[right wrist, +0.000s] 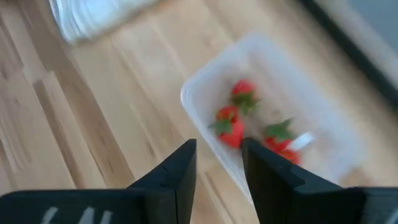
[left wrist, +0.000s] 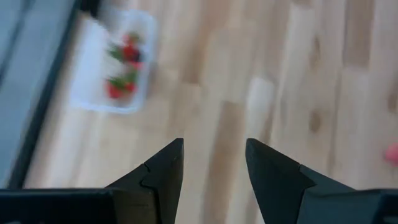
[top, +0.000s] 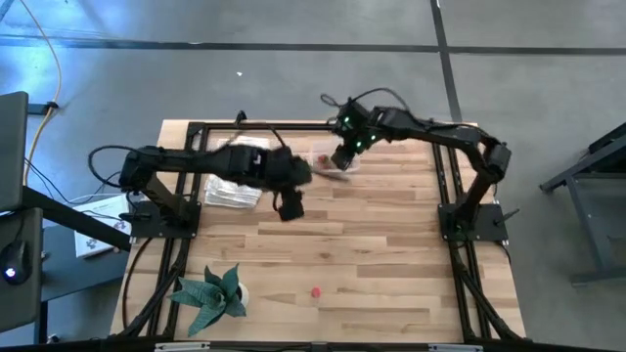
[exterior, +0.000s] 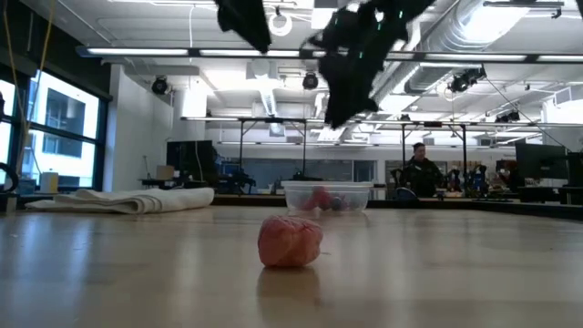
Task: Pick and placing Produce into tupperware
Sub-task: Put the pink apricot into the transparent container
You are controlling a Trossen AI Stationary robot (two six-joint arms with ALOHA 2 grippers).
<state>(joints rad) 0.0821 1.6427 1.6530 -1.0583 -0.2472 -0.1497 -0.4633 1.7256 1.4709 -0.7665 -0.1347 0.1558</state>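
A wooden table (top: 372, 244) seen from above, with two dark robot arms reaching toward its far middle.

The tupperware (top: 335, 160), a small clear box, sits near the far edge of the table, just right of centre. From above it is too small and too hidden by the arms to tell which way its long side runs. From table height its clear wall (exterior: 328, 195) shows side-on, upright, with red pieces inside. The right wrist view shows at least four red pieces with green tops lying in it (right wrist: 236, 121).

The right gripper (top: 344, 156) hangs over the tupperware, raised above it. Its jaws stand a narrow gap apart and hold nothing; the tupperware and its red pieces lie just beyond the fingertips (right wrist: 186, 158).

The left gripper (top: 290, 205) hovers just to the near left of the tupperware, over bare wood. Its jaws are moderately open and empty, and the tupperware (left wrist: 115, 65) lies well beyond its fingers (left wrist: 168, 165), off to one side.

One loose red piece (top: 316, 290) lies alone near the front of the table, well apart from both grippers. At table height it is a roundish pink-red lump (exterior: 290, 241).

A folded white cloth (top: 233, 192) lies left of the tupperware, and a green plant (top: 210, 293) stands at the near left corner. A person (exterior: 420, 170) stands far off in the room.
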